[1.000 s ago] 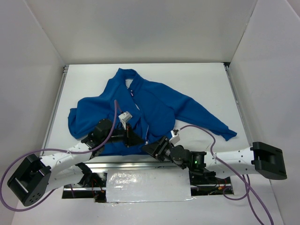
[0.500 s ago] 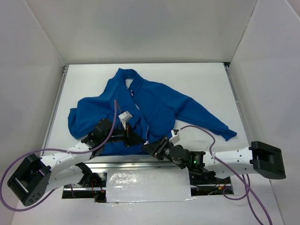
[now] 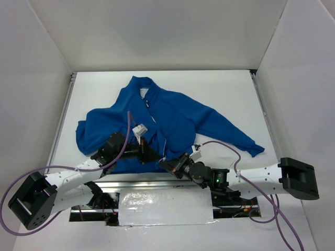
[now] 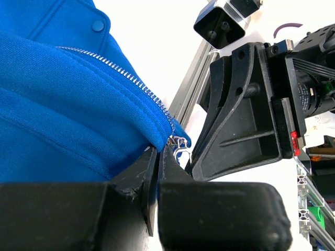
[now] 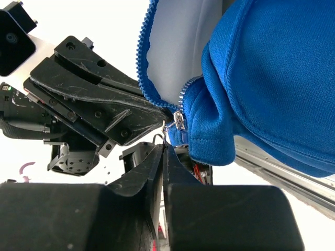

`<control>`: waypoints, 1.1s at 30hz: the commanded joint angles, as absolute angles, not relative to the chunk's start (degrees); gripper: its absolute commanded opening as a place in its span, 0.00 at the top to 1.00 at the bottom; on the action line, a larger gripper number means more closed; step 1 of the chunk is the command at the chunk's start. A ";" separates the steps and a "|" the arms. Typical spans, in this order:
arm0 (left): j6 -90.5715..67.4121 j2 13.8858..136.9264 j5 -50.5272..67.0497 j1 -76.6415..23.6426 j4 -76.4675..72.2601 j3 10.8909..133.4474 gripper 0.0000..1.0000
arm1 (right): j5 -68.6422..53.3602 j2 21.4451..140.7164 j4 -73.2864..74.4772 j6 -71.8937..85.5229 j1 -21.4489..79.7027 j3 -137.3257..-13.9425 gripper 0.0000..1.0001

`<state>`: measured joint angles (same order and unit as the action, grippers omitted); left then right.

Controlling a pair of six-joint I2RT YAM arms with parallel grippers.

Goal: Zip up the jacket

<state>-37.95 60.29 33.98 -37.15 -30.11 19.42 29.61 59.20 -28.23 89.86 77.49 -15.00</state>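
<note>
The bright blue jacket lies spread on the white table, collar at the far side and front partly open. At the near hem, my left gripper is shut, pinching the hem fabric just beside the zipper's lower end, its tips close together. My right gripper faces it from the right. It is shut, and the small metal zipper pull runs down into its tips. The slider sits at the bottom of the zipper teeth. The two grippers are almost touching.
An aluminium rail runs along the table's near edge, with a foil patch below it. White walls enclose the table on three sides. The jacket's right sleeve stretches out toward the right. Purple cables loop over both arms.
My right gripper has closed from open onto the zipper pull and edged slightly left toward the hem. The left gripper has kept its hold and its place.
</note>
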 commanded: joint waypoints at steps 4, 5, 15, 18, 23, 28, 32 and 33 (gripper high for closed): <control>-38.58 60.29 36.38 -37.09 -34.89 20.57 1.00 | 31.64 58.63 -27.78 91.76 77.87 -16.26 1.00; -38.50 60.29 36.39 -37.09 -34.98 20.39 1.00 | 31.81 58.36 -27.34 91.93 77.87 -16.17 1.00; -37.53 60.91 36.83 -37.09 -35.51 19.86 1.00 | 28.39 55.81 -31.11 105.01 73.40 -12.22 1.00; -36.83 61.08 37.26 -37.09 -35.24 19.69 1.00 | 24.37 56.60 -31.37 107.91 70.41 -12.74 1.00; -34.90 62.22 38.67 -37.09 -32.89 20.39 1.00 | 15.23 60.37 -46.45 112.22 64.96 -8.44 1.00; -33.84 62.84 39.55 -37.18 -30.41 20.74 1.00 | 8.64 60.03 -49.57 115.39 59.51 -7.82 1.00; -33.14 62.84 40.78 -37.18 -29.18 21.09 1.00 | 4.24 62.39 -58.14 120.04 56.27 -5.72 1.00; -32.96 62.93 40.96 -37.18 -28.66 21.09 1.00 | 3.26 63.19 -60.36 120.41 55.55 -5.28 1.00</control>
<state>-35.53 62.72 35.64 -36.77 -31.33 20.21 4.38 61.98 -47.90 112.99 58.46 -6.20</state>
